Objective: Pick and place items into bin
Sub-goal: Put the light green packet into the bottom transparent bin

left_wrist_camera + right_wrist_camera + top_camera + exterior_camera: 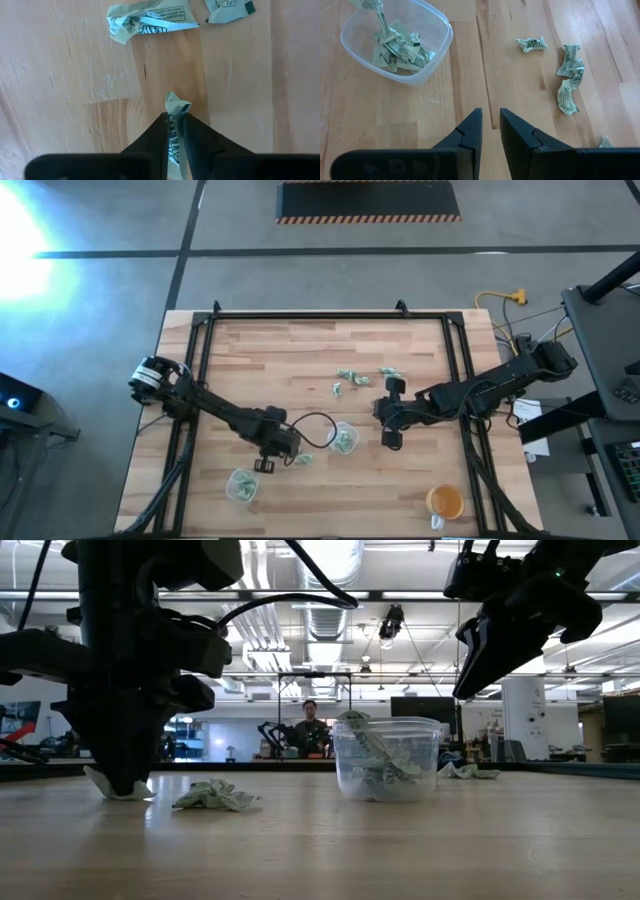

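Left gripper (174, 131): pinching one wrapper (175, 112) on the tabletop (60, 100). Right gripper (491, 131): narrow, empty, tub (395, 42) ahead.

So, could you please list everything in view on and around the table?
Clear tubs: two; one mid-table holding wrappers, one near the front-left.
Loose wrappers: about five, green-white; a cluster behind centre, one beside the left tool.
Pinched wrapper: one, green-white, between the left tool's fingers.
Orange cup: one, front-right.
Person: one, far background.
Left tool: shut on the wrapper.
Right tool: empty, above bare wood.
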Robot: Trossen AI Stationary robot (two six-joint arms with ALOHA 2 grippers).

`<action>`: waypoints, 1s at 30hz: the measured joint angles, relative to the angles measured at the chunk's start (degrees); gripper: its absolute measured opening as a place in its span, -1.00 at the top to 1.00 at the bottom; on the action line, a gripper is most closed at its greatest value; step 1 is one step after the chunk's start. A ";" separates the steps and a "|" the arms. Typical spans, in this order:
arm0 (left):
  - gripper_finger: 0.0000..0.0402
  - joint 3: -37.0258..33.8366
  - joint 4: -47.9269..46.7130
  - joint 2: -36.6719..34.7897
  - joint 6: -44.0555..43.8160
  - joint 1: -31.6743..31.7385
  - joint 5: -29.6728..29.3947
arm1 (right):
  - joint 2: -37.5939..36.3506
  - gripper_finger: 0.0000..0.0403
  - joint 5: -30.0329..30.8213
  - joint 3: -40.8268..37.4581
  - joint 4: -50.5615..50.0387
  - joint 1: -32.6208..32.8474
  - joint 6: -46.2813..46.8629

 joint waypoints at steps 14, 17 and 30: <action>0.99 3.37 -6.92 0.00 2.63 0.00 -0.05 | 0.00 0.72 -0.01 0.00 0.00 0.00 -0.02; 0.99 4.39 -8.78 0.00 2.67 0.00 -0.07 | 0.00 0.72 0.00 0.00 0.00 0.00 -0.02; 0.99 11.09 -18.77 0.00 0.99 -0.09 -0.09 | 0.00 0.72 -0.01 0.00 0.00 -0.01 -0.02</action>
